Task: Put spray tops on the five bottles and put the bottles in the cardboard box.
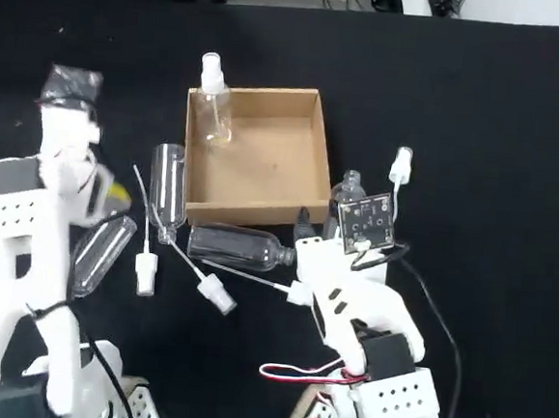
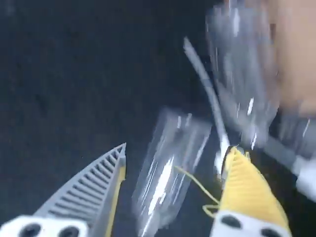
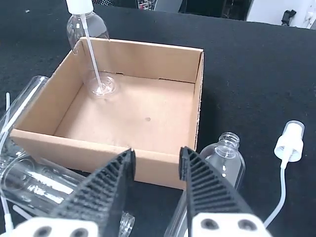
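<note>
While one clear plastic bottle with a white spray top [image 1: 213,107] is standing inside the brown cardboard box [image 1: 250,210], four uncapped bottles [image 1: 233,245] are waiting outside it. The left gripper [image 2: 177,148] and right gripper [image 3: 157,155] are both hanging released, grasping nothing.

A brown, open-topped cardboard box [image 1: 255,210] sits in the middle of the desk. A capped bottle [image 1: 213,107], clear with a white spray top, stands upright in its far left corner. Three uncapped clear bottles lie on their sides: a left-wall bottle [image 1: 168,191] against the box, an outer bottle [image 1: 102,253] farther left, and a front bottle [image 1: 238,246] along the box's front. An upright open bottle [image 1: 351,190] stands at the front right corner, with a right spray top [image 1: 401,167] near it. A left spray top [image 1: 145,271], a middle spray top [image 1: 217,293] and a near spray top [image 1: 299,291] lie loose in front, dip tubes attached.
</note>
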